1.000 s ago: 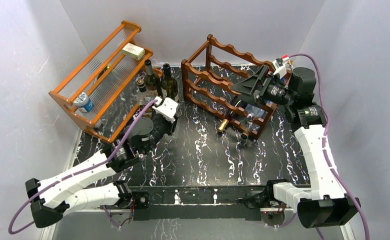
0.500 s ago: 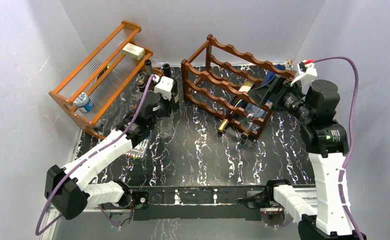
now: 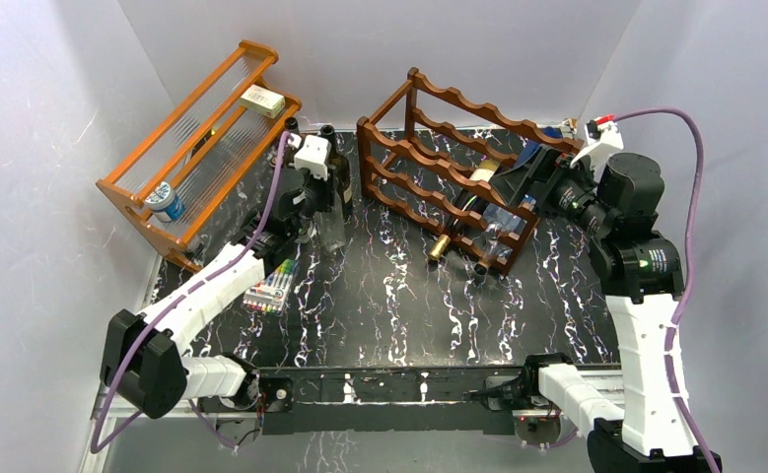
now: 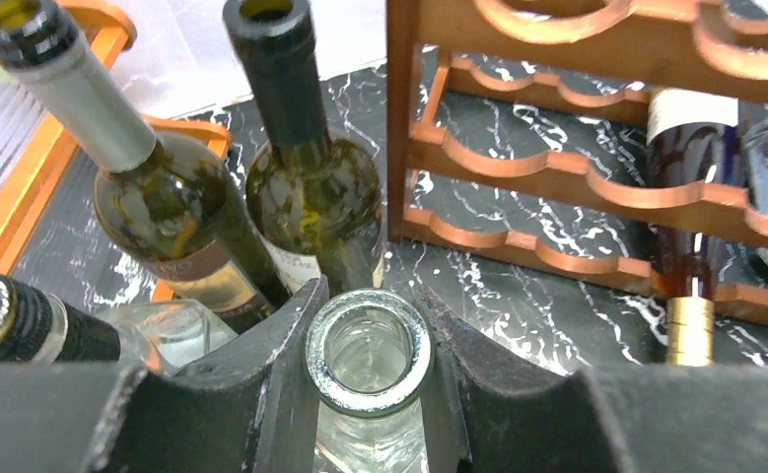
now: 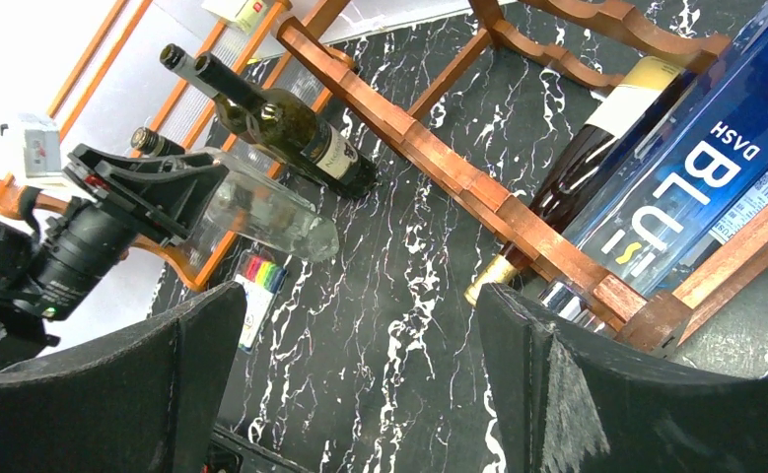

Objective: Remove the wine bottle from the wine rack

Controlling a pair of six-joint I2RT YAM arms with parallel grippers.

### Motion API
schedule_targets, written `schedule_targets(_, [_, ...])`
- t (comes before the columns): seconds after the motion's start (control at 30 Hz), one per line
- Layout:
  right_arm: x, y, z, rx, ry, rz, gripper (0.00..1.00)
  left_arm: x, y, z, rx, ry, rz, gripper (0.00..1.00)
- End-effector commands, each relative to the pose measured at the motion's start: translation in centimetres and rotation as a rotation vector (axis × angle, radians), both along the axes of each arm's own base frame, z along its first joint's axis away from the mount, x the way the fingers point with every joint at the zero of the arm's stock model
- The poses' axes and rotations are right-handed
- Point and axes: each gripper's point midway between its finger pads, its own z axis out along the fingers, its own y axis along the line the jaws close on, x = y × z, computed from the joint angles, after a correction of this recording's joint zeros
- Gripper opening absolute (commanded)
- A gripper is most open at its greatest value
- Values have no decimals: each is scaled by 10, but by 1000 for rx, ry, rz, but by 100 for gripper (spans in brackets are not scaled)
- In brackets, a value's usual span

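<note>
The dark reddish-brown wine rack stands at the back centre. In it lie a dark wine bottle with a gold cap and a blue bottle. My right gripper is open and empty by the rack's right end, apart from it. In the right wrist view the rack rail, dark bottle and blue bottle lie beyond the gripper. My left gripper is shut on the neck of a clear glass bottle, left of the rack.
Two green bottles stand right behind the clear one, with another dark bottle at the left. An orange wooden shelf holds a small tin and a box. A pack of coloured markers lies on the black marble table.
My left gripper has moved back toward the standing bottles, holding the clear bottle. My right gripper has drawn back out of the rack to its right end.
</note>
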Motion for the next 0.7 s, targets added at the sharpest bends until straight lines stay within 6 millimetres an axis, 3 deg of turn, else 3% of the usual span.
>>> schedule_targets(0.0, [2, -2, 23, 13, -67, -16, 98, 7, 5, 9, -43, -104, 4, 0])
schedule_targets(0.3, [12, -2, 15, 25, -25, -30, 98, 4, 16, -23, 12, -77, 35, 0])
schedule_targets(0.4, [16, 2, 12, 52, 9, -25, 98, 2, 20, -23, 9, -68, 55, 18])
schedule_targets(0.53, [19, 9, 10, 87, 43, -1, 98, -3, 24, -11, -16, -91, 66, 64])
schedule_targets(0.67, [19, 9, 5, 93, 58, -7, 98, -9, 24, -3, -40, -105, 56, 84])
